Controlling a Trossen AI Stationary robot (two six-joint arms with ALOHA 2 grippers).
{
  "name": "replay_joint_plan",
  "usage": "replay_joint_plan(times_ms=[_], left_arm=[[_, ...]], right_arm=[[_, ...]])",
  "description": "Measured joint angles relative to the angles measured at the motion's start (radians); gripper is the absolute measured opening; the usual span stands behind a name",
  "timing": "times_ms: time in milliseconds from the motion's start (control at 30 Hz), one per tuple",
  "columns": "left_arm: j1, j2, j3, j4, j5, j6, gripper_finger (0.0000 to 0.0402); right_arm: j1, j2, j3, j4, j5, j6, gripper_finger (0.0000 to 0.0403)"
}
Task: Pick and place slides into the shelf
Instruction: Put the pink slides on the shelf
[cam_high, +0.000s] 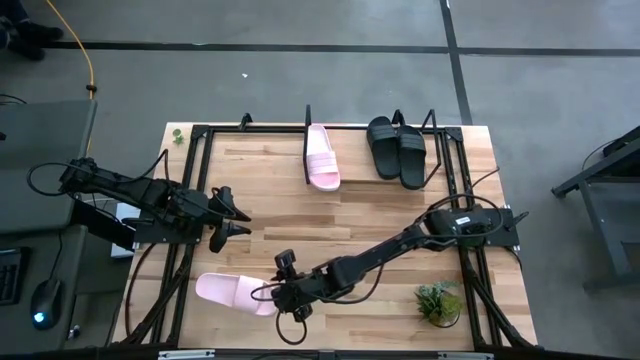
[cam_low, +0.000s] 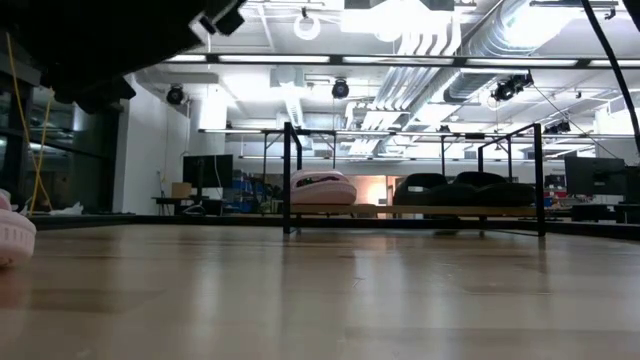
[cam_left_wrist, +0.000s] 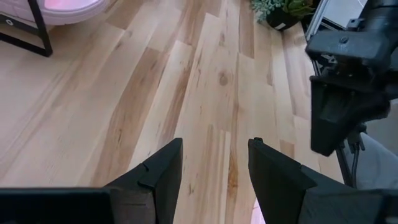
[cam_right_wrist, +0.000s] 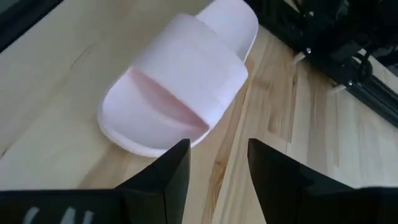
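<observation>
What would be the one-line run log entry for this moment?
shelf: one pink, two black slides | right end effector: open, near loose pink slide | left end effector: open, waiting

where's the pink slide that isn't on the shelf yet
In the high view it lies on the table's near left part, just ahead of the open right gripper.

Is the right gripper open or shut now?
Open. The right gripper shows a clear gap between its fingers, empty, just short of the pink slide on the table.
</observation>
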Motion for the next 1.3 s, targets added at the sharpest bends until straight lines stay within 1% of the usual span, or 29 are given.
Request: replay_joint_plan(times_ms=[267,500,667,767,1300], left_arm=[[0.0,-0.001,0.0,0.013,0.0,0.001,0.0168],[0.0,-0.001,0.0,0.021,-0.006,0.006,0.0168],[0.0,0.0,0.0,0.025,-0.019,0.007,0.0168],[0.0,0.0,0.0,0.033,-0.019,0.007,0.0168],[0.0,-0.001,0.0,0.044,-0.026,0.007,0.0168]], right_arm=[[0.0,0.039,0.0,0.105,-0.011,-0.051,0.0151],[-0.001,0.06,0.0,0.142,-0.007,-0.069,0.0151],[-0.002,0.098,0.0,0.216,-0.041,-0.103,0.0151],[-0.002,0.111,0.0,0.252,-0.036,-0.129,0.0151],[-0.013,0.114,0.0,0.285,-0.025,-0.129,0.0151]])
